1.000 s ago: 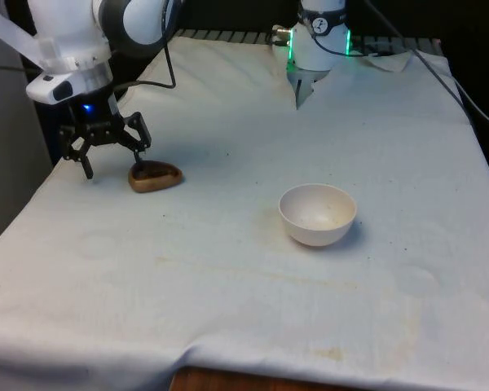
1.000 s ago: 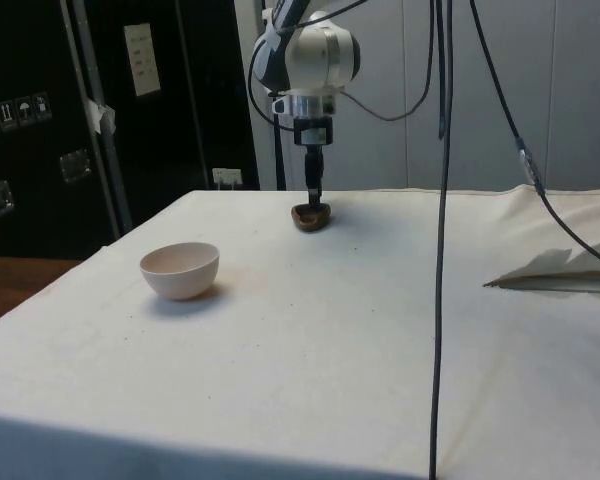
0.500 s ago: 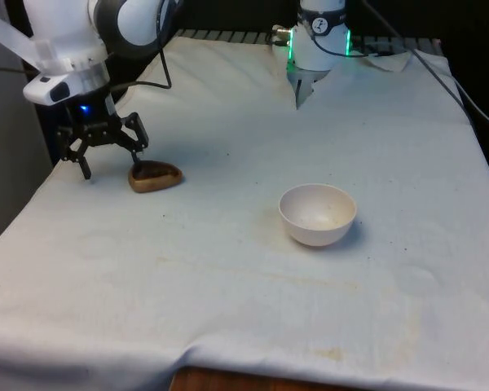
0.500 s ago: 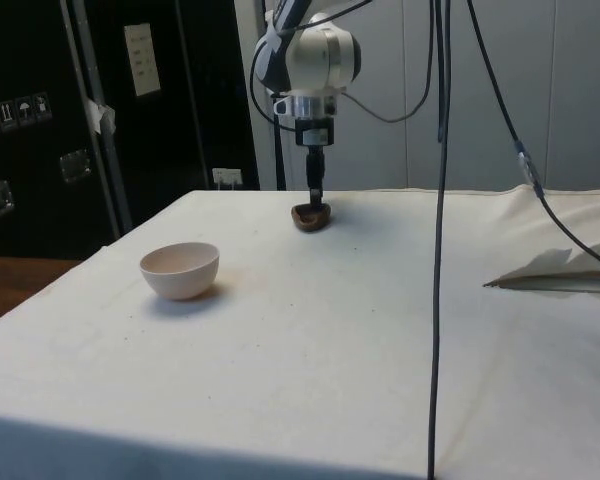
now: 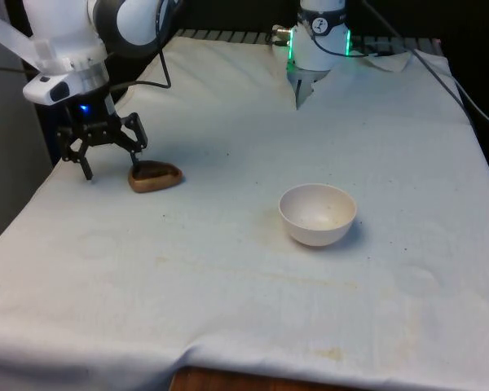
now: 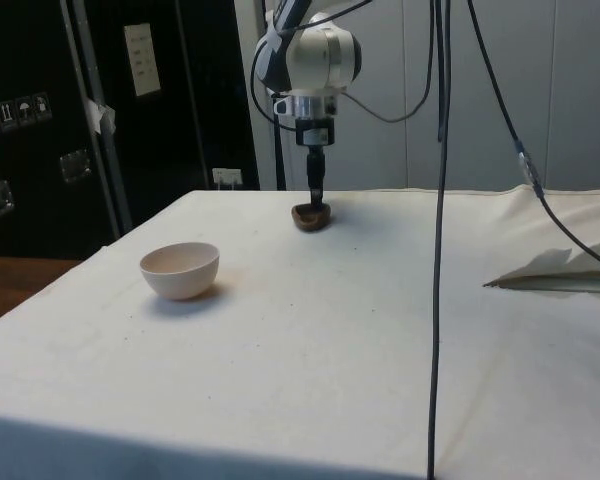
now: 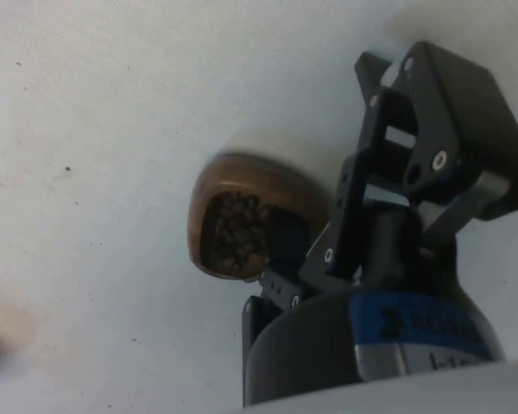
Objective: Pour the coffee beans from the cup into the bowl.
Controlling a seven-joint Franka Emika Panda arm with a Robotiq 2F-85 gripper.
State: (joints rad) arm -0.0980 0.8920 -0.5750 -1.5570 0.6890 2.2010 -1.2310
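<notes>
A small brown wooden cup (image 5: 156, 176) holding dark coffee beans rests on the white cloth at the front view's left. My gripper (image 5: 112, 167) hangs over the cup's left end, open. One finger (image 5: 136, 162) is at the cup's rim and the other stands on the cloth side, apart from the cup. From the side, the gripper (image 6: 316, 196) points straight down onto the cup (image 6: 311, 216). At the wrist, the beans lie inside the cup (image 7: 238, 217), with one finger (image 7: 285, 248) at its edge. An empty white bowl (image 5: 317, 213) (image 6: 180, 270) sits apart, near the table's middle.
The cup and gripper are close to the table's edge (image 5: 33, 195) on the front view's left. A black cable (image 6: 440, 250) hangs down across the side view. A fold of the cloth (image 6: 555, 275) is raised at the side view's right.
My gripper has barely moved, still open over the cup. The cup and bowl have stayed put.
</notes>
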